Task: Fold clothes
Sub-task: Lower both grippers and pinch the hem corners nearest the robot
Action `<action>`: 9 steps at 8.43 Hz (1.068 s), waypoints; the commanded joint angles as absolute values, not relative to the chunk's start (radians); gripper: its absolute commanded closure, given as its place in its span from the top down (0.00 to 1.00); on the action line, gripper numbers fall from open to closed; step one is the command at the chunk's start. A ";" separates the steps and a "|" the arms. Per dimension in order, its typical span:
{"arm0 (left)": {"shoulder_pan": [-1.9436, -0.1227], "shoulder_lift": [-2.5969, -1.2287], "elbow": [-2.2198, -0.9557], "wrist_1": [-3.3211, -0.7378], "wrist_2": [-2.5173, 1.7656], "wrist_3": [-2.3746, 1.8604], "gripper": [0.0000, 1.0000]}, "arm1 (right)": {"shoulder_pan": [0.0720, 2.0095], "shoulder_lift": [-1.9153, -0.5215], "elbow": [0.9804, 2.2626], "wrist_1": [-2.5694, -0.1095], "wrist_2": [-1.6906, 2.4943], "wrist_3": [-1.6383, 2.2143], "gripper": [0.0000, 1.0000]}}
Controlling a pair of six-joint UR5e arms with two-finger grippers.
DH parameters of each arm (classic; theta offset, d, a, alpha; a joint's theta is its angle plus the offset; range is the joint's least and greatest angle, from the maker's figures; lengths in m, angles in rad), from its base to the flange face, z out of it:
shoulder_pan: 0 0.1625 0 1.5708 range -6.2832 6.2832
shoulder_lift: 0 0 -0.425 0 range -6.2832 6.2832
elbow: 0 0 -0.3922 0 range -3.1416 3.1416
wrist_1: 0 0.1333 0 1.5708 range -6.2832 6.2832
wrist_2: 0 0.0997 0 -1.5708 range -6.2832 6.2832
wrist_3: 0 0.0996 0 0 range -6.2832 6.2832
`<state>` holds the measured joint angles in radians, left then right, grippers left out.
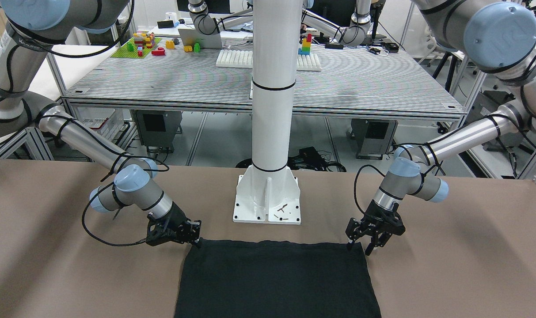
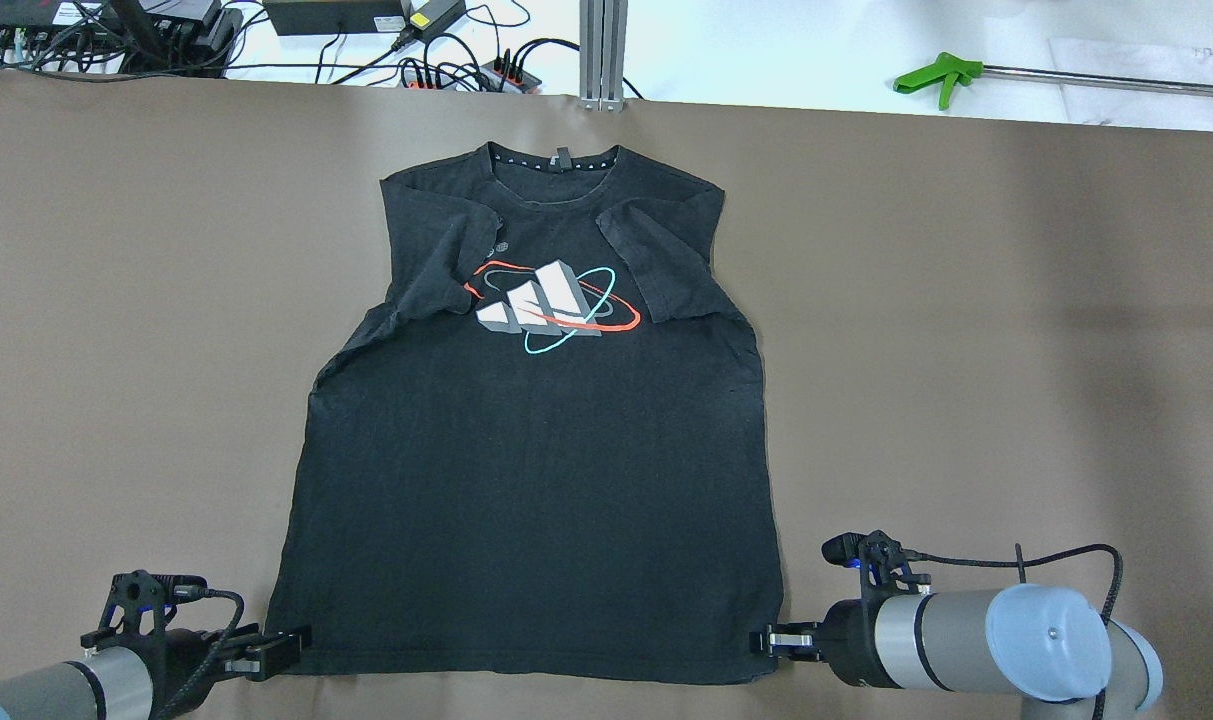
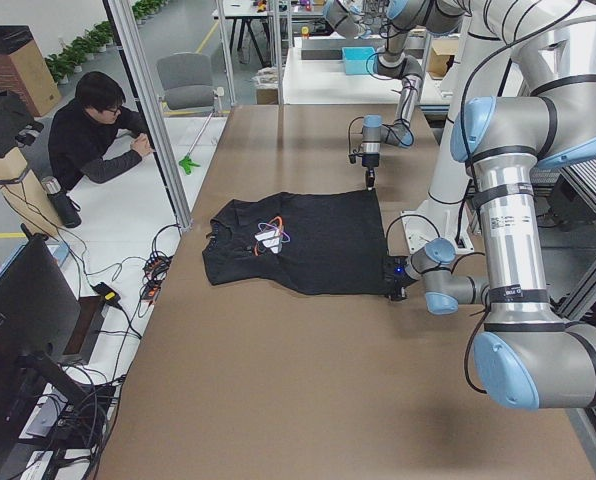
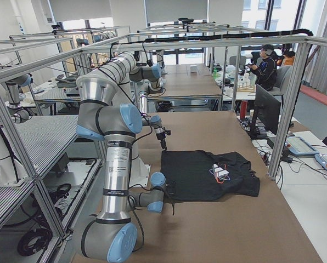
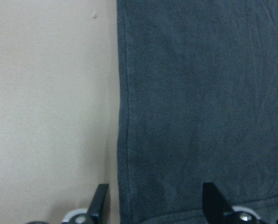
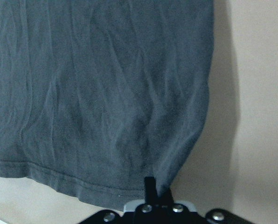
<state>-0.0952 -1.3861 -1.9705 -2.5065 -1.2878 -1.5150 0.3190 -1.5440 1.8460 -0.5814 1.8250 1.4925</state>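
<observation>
The clothes are a black T-shirt (image 2: 536, 450) with a grey, red and cyan logo, spread flat on the brown table, collar at the far side. My left gripper (image 5: 153, 203) is open at the near-left hem corner; one finger is over the table and the other over the fabric. It also shows in the front view (image 1: 359, 248) and the overhead view (image 2: 291, 640). My right gripper (image 6: 152, 186) is shut on the near-right hem corner, where the cloth puckers, and is also visible from the front (image 1: 198, 242) and overhead (image 2: 766, 640).
The robot's white pedestal base (image 1: 268, 198) stands just behind the hem. A green-handled tool (image 2: 936, 75) and a power strip with cables (image 2: 466, 70) lie past the table's far edge. A person (image 3: 88, 130) sits beyond that edge. Bare brown table surrounds the shirt.
</observation>
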 commanded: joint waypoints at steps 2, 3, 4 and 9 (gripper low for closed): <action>-0.029 -1.382 -1.968 -2.502 -1.200 -1.500 0.03 | 0.319 -1.542 1.847 -0.583 1.825 1.494 0.00; -0.029 -1.388 -1.977 -2.502 -1.207 -1.500 0.00 | 0.321 -1.542 1.847 -0.583 1.825 1.496 0.00; -0.031 -1.394 -2.000 -2.500 -1.235 -1.502 0.00 | 0.321 -1.542 1.848 -0.581 1.825 1.497 0.00; -0.330 -1.468 -2.106 -2.536 -1.765 -1.487 0.00 | 0.394 -1.736 2.047 -0.429 2.026 1.519 0.00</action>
<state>-0.1357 -1.4223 -2.0926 -2.5138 -1.4653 -1.5004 0.3650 -1.6030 1.9535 -0.5595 1.9329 1.5067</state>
